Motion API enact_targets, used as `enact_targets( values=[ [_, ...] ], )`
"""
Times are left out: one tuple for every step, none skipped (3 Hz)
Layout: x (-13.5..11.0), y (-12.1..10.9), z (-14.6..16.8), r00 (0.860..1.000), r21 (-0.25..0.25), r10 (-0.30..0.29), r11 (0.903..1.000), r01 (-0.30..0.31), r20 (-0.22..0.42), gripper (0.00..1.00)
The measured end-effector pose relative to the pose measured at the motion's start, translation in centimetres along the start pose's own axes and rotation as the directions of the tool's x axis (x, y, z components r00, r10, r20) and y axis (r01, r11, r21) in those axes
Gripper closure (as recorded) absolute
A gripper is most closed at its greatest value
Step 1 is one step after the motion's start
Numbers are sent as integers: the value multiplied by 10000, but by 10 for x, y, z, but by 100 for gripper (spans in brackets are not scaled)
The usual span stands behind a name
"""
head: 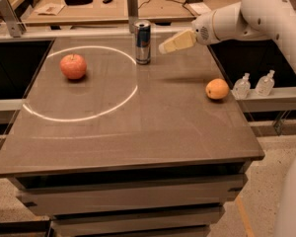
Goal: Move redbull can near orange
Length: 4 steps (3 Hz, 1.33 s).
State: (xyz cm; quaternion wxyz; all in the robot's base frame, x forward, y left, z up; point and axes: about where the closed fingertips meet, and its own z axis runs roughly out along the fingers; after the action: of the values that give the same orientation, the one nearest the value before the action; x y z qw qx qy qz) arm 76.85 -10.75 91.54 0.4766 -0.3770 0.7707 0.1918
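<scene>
The redbull can (142, 41) stands upright near the far edge of the brown table (138, 127), on the rim of a ring of light. The orange (217, 89) lies near the table's right edge. My gripper (163, 48) comes in from the right on a white arm and hangs above the table, just right of the can and a short gap from it. It holds nothing.
A red apple (73, 66) sits inside the light ring at the left. Two small clear bottles (254, 84) stand on a ledge past the right edge. A metal post (132, 4) and a cluttered bench stand behind the can.
</scene>
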Motion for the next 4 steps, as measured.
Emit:
enact_targets(
  values=[
    [-9, 4, 12, 9994, -433, -306, 9986, 312, 154, 0],
    [-15, 8, 19, 9989, -628, -400, 9972, 414, 236, 0],
    [-21, 15, 29, 9993, -832, -247, 9962, 269, 276, 0],
    [-22, 33, 44, 9996, -1218, -16, 9925, 48, 264, 0]
  ],
)
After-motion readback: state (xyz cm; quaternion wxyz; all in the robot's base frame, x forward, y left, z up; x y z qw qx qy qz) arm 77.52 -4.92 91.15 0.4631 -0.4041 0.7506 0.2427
